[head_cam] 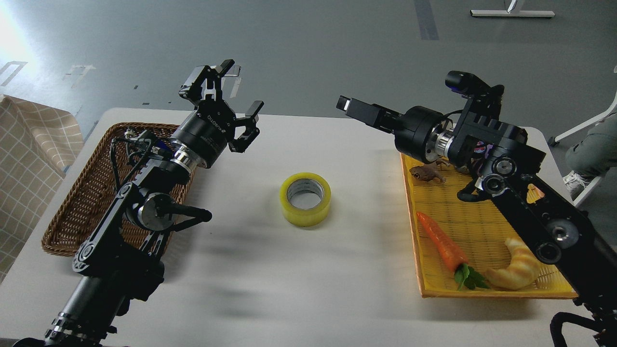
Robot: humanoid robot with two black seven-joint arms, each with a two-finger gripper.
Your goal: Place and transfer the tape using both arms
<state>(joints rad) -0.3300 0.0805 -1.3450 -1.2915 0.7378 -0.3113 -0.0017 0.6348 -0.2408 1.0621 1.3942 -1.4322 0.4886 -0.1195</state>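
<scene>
On the table centre: tape flat | left gripper wide apart | right gripper spread unclear, both well clear.

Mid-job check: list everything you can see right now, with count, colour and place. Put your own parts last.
tape: 1, translucent yellow roll, lying flat at table centre, touched by neither gripper
table: 1, white, under everything
brown basket: 1, woven, table's left side, partly behind the left arm
yellow basket: 1, table's right side
carrot: 1, orange with green leaves, in the yellow basket
croissant: 1, tan, yellow basket's near corner
brown toy figure: 1, yellow basket's far end
checked cloth: 1, beige, off the table at far left
left gripper: 1, black, open, raised above the table's far left
right gripper: 1, black, raised beyond the tape; jaw state unclear
</scene>
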